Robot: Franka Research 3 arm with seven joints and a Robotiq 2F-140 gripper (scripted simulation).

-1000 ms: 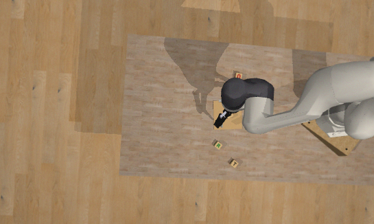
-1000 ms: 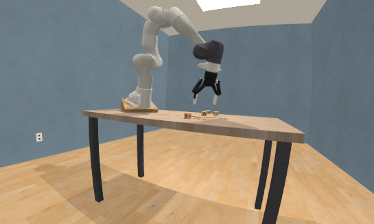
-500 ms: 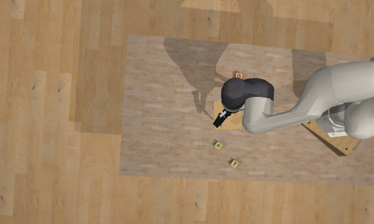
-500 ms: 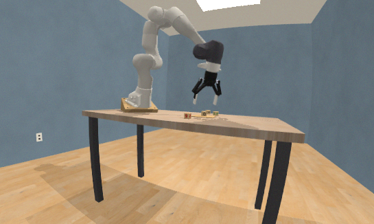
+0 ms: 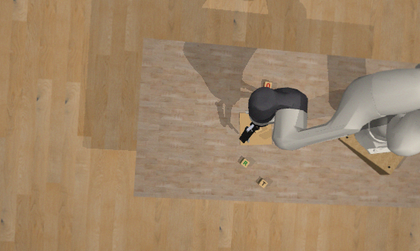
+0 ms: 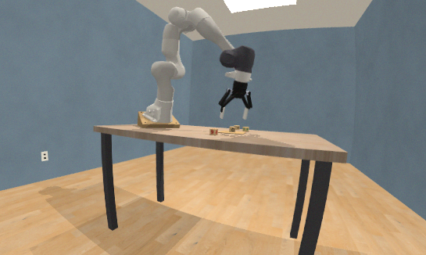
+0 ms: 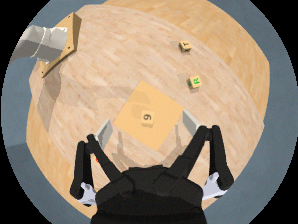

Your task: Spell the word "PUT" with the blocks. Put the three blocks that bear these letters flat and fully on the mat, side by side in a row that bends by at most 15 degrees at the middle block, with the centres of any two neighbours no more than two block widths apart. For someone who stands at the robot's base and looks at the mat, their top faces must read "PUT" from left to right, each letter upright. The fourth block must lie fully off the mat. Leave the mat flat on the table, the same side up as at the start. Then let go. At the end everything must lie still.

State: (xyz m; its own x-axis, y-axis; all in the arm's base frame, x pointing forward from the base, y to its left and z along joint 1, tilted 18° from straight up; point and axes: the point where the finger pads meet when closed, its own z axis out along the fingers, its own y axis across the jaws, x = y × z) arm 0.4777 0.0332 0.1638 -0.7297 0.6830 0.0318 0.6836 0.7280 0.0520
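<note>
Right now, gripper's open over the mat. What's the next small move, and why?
Probably lower the gripper straight down toward the block on the mat. The fingers are spread wide and hold nothing, the block lies between them in the wrist view, and the exterior view shows the gripper hanging well above the table.
</note>
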